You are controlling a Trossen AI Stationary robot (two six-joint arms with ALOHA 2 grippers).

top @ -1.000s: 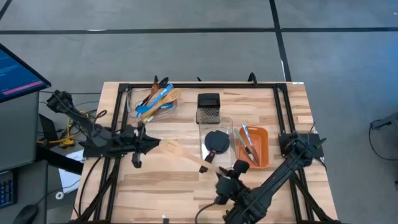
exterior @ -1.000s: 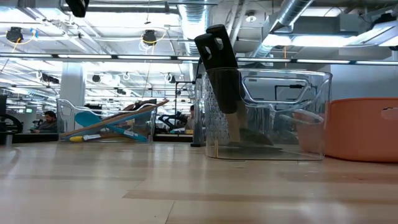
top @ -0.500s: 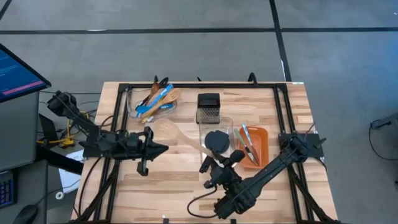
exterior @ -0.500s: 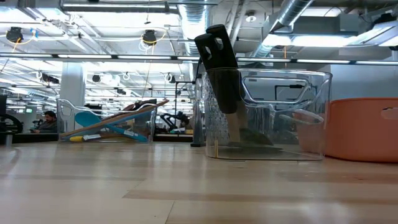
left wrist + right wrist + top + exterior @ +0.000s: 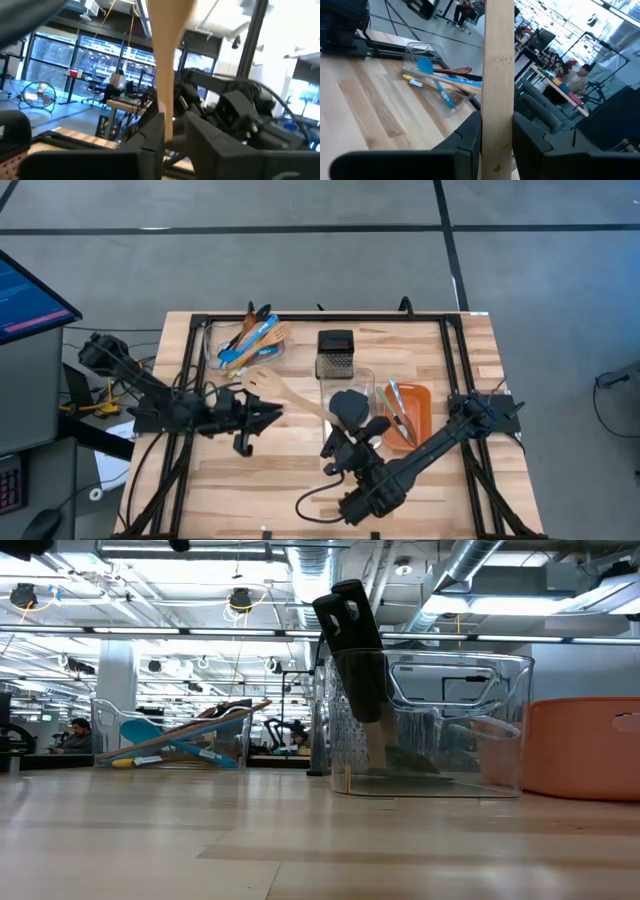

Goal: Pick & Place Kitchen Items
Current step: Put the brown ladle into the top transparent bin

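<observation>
right tool: pinching wooden spatula handle, lifted above counter | left tool: beside spatula blade, grip cannot be told

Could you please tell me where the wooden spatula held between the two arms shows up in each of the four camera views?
High view: wooden spatula lies slantwise mid-table, between both tools.
Low view: not in it.
Left wrist view: its blade end rises from between that tool's fingers.
Right wrist view: its handle stands upright in the centre, clamped by that tool's fingers.
Shared landmark: the clear bin of blue utensils.
</observation>
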